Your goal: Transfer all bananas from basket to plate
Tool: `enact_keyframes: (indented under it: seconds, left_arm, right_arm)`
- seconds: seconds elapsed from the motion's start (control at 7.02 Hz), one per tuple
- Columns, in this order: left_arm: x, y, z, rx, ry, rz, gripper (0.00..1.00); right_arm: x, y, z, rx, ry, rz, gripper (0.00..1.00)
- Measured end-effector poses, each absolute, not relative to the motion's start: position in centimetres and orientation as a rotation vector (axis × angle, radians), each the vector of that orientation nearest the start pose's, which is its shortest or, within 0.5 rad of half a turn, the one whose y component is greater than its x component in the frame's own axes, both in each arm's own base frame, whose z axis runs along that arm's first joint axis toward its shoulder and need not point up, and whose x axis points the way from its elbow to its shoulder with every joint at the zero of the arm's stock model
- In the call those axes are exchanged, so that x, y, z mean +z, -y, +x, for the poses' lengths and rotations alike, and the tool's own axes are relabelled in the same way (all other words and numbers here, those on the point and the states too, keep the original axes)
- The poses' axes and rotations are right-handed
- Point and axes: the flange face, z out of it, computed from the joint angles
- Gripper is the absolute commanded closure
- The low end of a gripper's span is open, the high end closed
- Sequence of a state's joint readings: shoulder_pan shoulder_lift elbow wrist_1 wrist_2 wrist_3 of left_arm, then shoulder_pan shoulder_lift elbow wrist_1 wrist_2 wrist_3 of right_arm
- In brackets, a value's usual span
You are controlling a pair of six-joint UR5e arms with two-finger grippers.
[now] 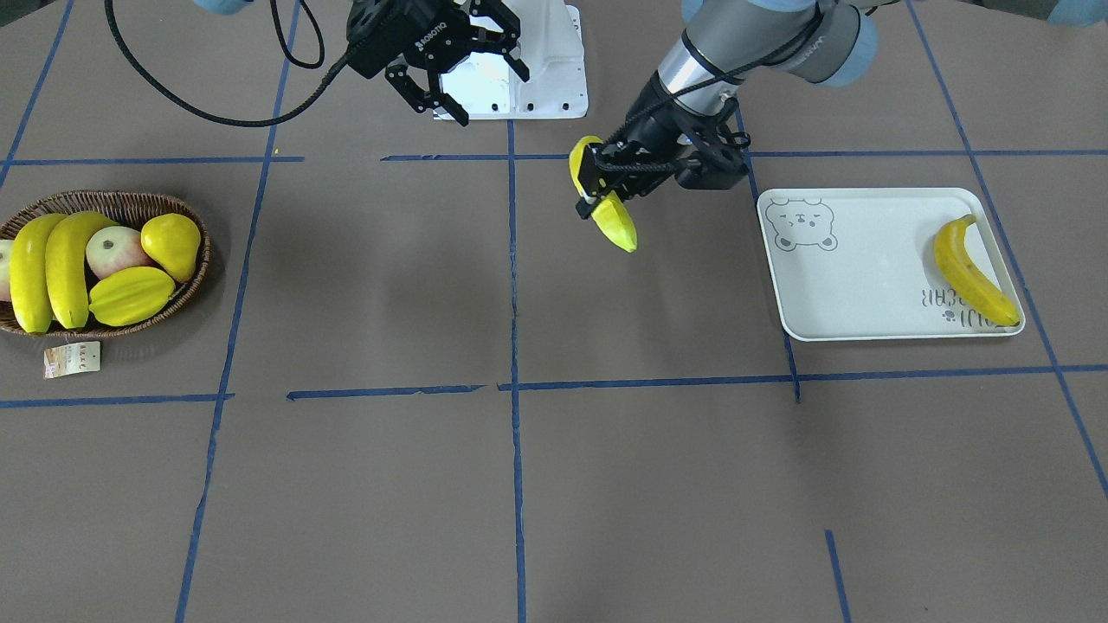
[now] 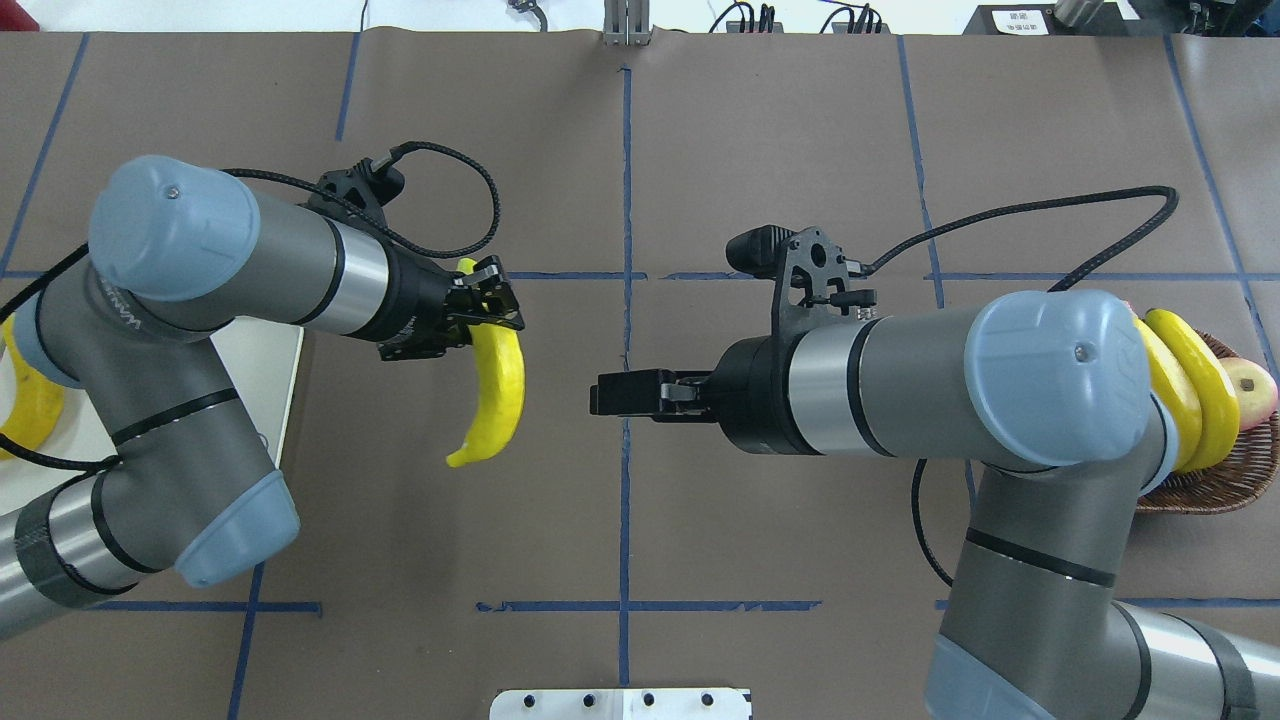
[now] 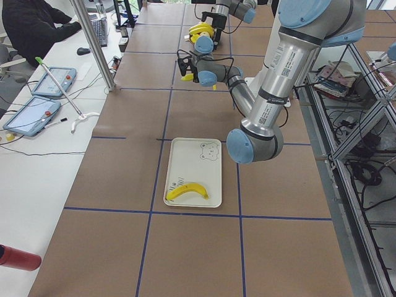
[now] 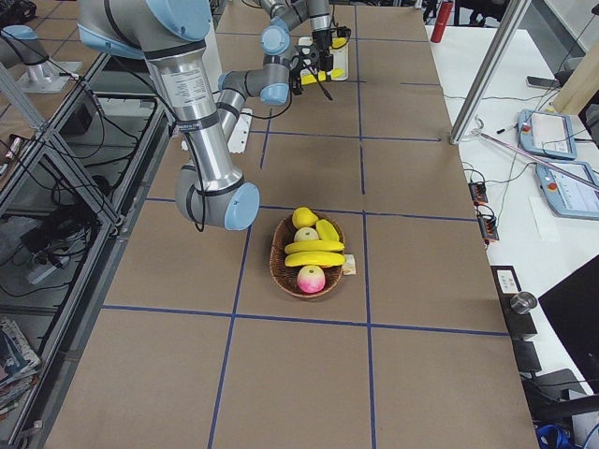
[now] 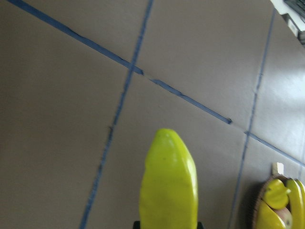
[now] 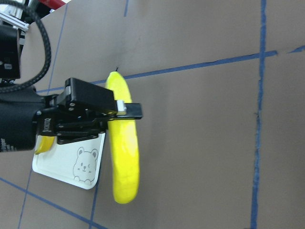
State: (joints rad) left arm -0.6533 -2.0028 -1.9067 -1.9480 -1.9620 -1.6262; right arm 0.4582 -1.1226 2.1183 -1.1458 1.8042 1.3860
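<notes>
My left gripper is shut on a yellow banana and holds it above the table's middle, to the left of the plate in the front-facing view. The same banana shows in the overhead view and the right wrist view. One yellow banana lies on the plate's right end. Two bananas lie in the wicker basket. My right gripper is open and empty, near the robot's base.
The basket also holds a pear, a starfruit and an apple. Its paper tag lies on the table in front of it. A white mounting plate is at the robot's base.
</notes>
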Motion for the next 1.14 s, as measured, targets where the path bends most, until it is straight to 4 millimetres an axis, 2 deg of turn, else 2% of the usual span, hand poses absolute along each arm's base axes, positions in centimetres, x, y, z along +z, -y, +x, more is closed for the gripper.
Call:
enact_keyframes:
  seconds: [0.14, 0.28, 0.57, 0.85, 1.0, 1.14]
  left_arm:
    - [26.6, 44.0, 39.0, -0.375, -1.075, 0.028, 1.00]
    - [31.6, 44.6, 36.9, -0.370, -0.975, 0.033, 1.00]
    - [42.2, 44.7, 31.2, -0.369, -0.798, 0.025, 1.00]
    - [49.2, 45.8, 25.1, -0.354, -0.685, 0.040, 1.00]
    - [52.1, 46.7, 22.9, -0.335, -0.642, 0.045, 1.00]
    - [54.3, 47.3, 21.7, -0.322, -0.612, 0.041, 1.00]
  right_arm:
    - [13.6, 33.4, -39.8, 0.087, 1.354, 0.264, 0.00]
    - [14.0, 34.2, -39.1, 0.109, 1.310, 0.261, 0.00]
    - [15.0, 35.3, -38.3, 0.139, 1.239, 0.250, 0.00]
    - [16.6, 35.6, -37.4, 0.156, 1.204, 0.244, 0.00]
    - [17.9, 35.7, -36.5, 0.158, 1.181, 0.246, 0.00]
    - [19.6, 35.4, -35.0, 0.138, 1.152, 0.255, 0.00]
